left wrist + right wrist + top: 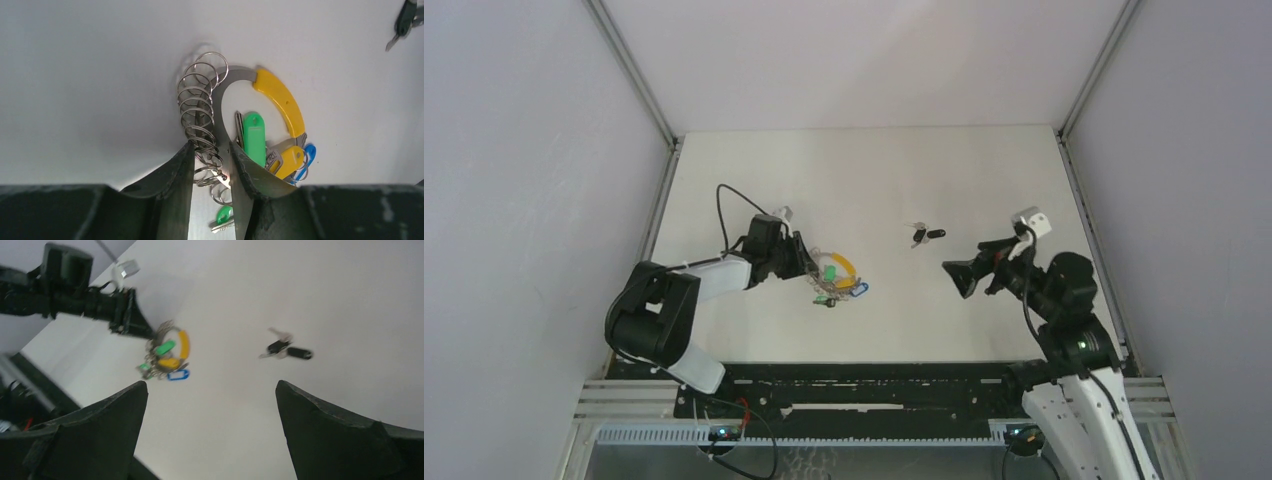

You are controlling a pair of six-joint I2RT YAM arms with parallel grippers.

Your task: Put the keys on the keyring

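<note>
The keyring [197,107] is a silvery loop with a yellow sleeve and a coil of small rings, lying on the table left of centre [836,266]. My left gripper [210,147] is shut on the coil and the band of the loop [807,264]. Keys with green [254,137], yellow [290,161] and blue [309,155] tags hang on the loop. A small green-headed key [222,216] lies under the fingers. The black key [927,236] lies apart at mid-table, with a silver key beside it [290,351]. My right gripper [954,275] is open and empty, above the table right of it [212,390].
The white table [874,170] is walled by grey panels on three sides. The left arm [75,300] reaches in from the left in the right wrist view. A black rail [874,385] runs along the near edge.
</note>
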